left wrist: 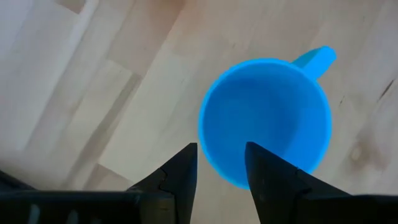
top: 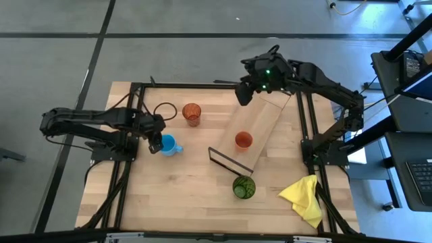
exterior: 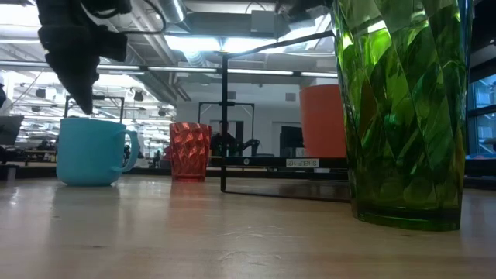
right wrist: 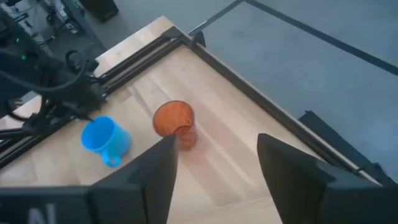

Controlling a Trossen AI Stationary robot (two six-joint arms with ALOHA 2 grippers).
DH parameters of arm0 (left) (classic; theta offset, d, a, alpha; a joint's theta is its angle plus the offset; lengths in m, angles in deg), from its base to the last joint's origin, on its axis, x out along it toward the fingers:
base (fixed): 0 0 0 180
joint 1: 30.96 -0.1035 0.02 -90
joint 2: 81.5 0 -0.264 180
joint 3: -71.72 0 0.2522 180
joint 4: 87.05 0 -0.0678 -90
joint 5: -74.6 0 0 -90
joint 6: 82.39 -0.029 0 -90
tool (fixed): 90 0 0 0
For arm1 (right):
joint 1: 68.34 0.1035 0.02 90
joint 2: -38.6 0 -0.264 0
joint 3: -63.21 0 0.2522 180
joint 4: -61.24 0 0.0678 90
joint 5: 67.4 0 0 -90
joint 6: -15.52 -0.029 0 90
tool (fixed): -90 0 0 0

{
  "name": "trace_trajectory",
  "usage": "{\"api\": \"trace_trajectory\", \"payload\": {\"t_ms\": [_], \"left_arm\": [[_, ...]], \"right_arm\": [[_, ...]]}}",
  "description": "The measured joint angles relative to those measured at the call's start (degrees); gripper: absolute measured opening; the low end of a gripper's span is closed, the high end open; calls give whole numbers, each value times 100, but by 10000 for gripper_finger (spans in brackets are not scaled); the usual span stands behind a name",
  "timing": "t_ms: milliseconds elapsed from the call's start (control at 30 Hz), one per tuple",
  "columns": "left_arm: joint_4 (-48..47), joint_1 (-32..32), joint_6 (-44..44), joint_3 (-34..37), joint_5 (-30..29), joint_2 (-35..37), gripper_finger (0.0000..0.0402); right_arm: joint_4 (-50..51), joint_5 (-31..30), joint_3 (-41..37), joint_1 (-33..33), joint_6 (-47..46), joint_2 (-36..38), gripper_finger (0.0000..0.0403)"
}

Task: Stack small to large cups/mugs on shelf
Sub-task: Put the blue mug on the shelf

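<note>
The light-blue mug (top: pixel 170 144) stands upright on the tabletop at the left, its handle (left wrist: pixel 317 57) toward the right. My left gripper (top: pixel 156 142) is open and points down just above the mug's near-left rim (left wrist: pixel 211 149), one finger over the inside and one outside. The small red-orange cup (top: pixel 243 140) stands on the slanting light-wood shelf (top: pixel 260 118). The orange-red tumbler (top: pixel 192 113) stands at the far middle and the green tumbler (top: pixel 244 187) near the shelf's near end. My right gripper (top: pixel 244 93) is open and empty above the shelf's far end.
A yellow cloth (top: pixel 304 199) lies at the near right corner. Black frame rails (top: pixel 128 169) run along the table's left, right and far edges. The shelf's black wire end (top: pixel 226 160) stands between the mug and the green tumbler.
</note>
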Motion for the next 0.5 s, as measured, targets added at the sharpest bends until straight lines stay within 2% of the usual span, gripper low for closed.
{"api": "trace_trajectory", "payload": {"t_ms": [133,333,500], "left_arm": [[184,-2,19,90,-1,0,129],[335,-2,-245,90,-303,0,129],[333,-2,-475,90,-247,0,129]], "right_arm": [[-14,0,-2,-132,21,0,227],[-16,-2,-2,-199,56,0,227],[-16,-2,-2,-208,118,0,227]]}}
